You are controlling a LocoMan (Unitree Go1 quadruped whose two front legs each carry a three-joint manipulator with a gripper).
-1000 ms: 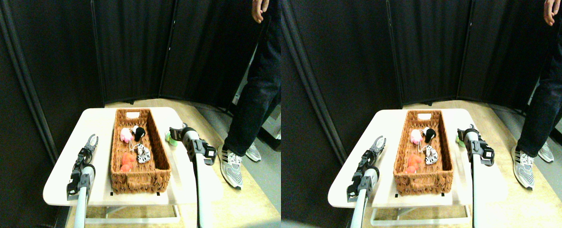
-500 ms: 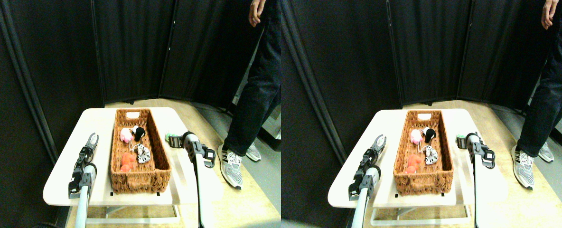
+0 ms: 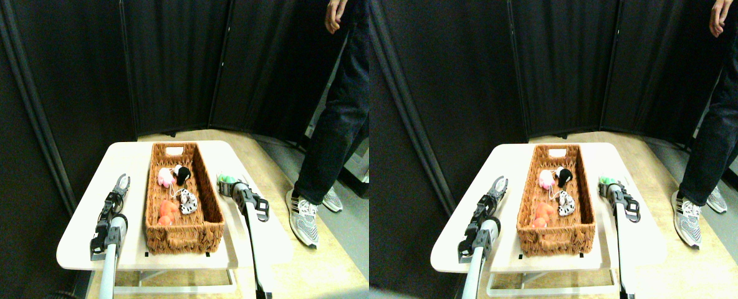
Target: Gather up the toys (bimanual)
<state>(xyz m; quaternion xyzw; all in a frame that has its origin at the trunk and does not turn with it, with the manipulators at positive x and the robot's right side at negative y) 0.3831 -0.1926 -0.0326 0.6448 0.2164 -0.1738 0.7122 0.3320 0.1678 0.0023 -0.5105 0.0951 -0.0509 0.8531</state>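
Note:
A long brown wicker basket (image 3: pixel 184 235) lies lengthwise on the white table (image 3: pixel 82 240). Inside it are a pink toy (image 3: pixel 165 177), a black toy (image 3: pixel 183 172), a black-and-white spotted toy (image 3: pixel 187 202) and an orange toy (image 3: pixel 167 212). A green toy (image 3: pixel 224 179) sits on the table just right of the basket, outside it. My right gripper (image 3: pixel 230 186) is low over the table, its tip right at the green toy. My left gripper (image 3: pixel 121 182) hovers open and empty over the table, left of the basket.
A person in dark trousers (image 3: pixel 335 118) stands close to the table's right side, one sneaker (image 3: pixel 303 219) near its corner and a hand (image 3: pixel 332 15) hanging at the top. Black folding screens (image 3: pixel 176 62) close off the back and left.
My right manipulator has sunk lower and drawn back slightly, its gripper ending down beside the green toy. The left arm and the toys in the basket have stayed put.

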